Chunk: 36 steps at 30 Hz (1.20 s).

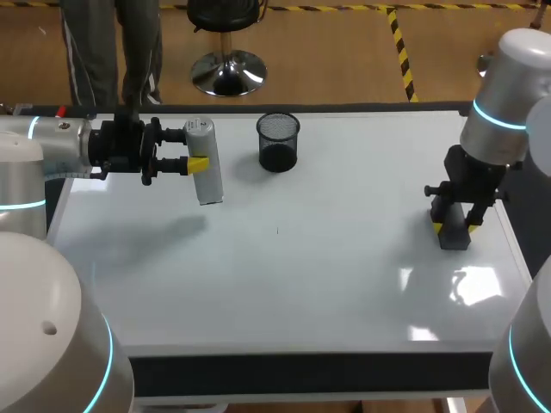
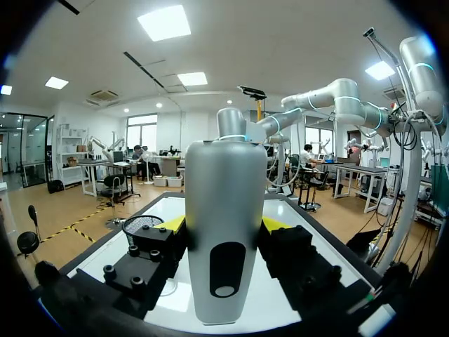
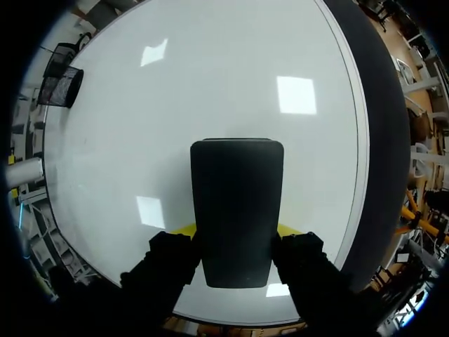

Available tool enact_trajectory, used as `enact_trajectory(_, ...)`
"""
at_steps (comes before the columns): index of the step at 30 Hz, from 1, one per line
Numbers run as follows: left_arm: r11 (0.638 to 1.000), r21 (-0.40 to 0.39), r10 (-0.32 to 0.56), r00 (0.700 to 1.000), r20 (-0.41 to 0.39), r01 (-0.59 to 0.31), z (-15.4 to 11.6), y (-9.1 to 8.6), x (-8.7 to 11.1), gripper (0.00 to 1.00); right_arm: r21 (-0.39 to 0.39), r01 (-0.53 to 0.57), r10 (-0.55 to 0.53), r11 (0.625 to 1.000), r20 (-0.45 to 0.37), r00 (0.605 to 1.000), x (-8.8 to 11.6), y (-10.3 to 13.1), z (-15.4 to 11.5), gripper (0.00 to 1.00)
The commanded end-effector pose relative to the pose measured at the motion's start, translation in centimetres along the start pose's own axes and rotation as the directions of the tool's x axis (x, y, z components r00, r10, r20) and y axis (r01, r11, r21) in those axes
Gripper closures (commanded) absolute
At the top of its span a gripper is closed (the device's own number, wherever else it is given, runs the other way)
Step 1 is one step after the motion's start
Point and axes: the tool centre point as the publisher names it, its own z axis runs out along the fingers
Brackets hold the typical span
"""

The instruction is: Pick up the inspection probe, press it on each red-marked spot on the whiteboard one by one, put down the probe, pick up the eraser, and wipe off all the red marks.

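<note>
Over the surface left, level left hand grips probe; right hand, pointing down, grips eraser. Cup at back.

Head view: high behind the robot, looking down over the whole counter.
Left wrist view: level, facing rightward across the counter, very near the grey probe.
Right wrist view: straight down, close above the black eraser at right.
Shared: mesh cup, in all three.
</note>
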Motion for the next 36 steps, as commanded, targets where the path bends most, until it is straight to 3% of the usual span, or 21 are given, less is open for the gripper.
enact_trajectory(1, 1.000, 0.001, 0.002, 1.000, 0.002, -0.002, 0.0, 0.0, 0.1, 1.00, 0.005, -0.004, 0.004, 1.000, 0.008, 1.000, 0.0, 0.2, -0.1, 0.00)
enact_trajectory(19, 1.000, 0.001, 0.002, 1.000, 0.002, -0.002, 0.0, 0.0, 0.1, 1.00, -0.115, -0.026, 0.032, 0.993, 0.055, 0.998, 0.7, -1.0, -6.3, 0.00)
enact_trajectory(30, 1.000, 0.001, 0.002, 1.000, 0.002, -0.002, 0.0, 0.0, 0.1, 1.00, -0.146, -0.054, 0.061, 0.988, 0.043, 0.997, 1.0, -2.0, -9.7, 0.00)
enact_trajectory(36, 1.000, 0.001, 0.002, 1.000, 0.002, -0.002, 0.0, 0.0, 0.1, 1.00, -0.146, -0.054, 0.061, 0.988, 0.043, 0.997, 1.0, -2.0, -9.7, 0.00)
